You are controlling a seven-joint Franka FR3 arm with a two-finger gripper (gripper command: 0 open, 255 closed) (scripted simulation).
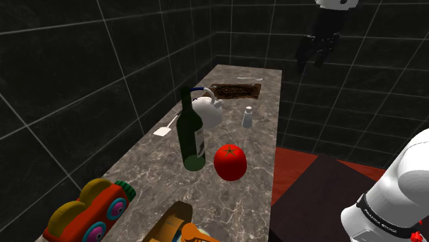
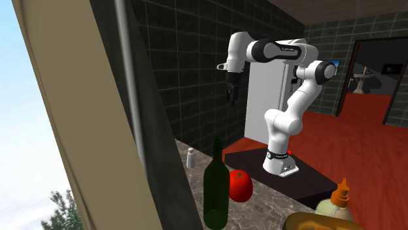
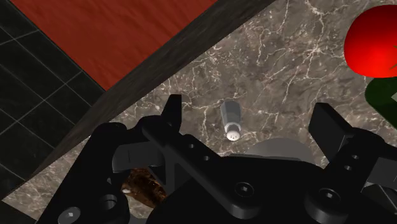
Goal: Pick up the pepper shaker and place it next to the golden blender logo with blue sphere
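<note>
Marble counter (image 1: 260, 148), long, set against a dark tiled wall. Gripper (image 1: 311, 64) high above its far end, fingers spread wide, nothing held. Green bottle (image 1: 190, 134) upright mid-counter, red tomato (image 1: 229, 162) just beside it. Pepper shaker (image 1: 247, 117), small, pale, upright near the counter's floor-side edge, beyond the tomato, well below the gripper.

Small pepper shaker (image 1: 247, 117): pale grey body, white holed cap, upright on marbled surface (image 1: 261, 180) near its edge. Well apart, golden logo piece (image 1: 173, 221), partly in frame.
</note>
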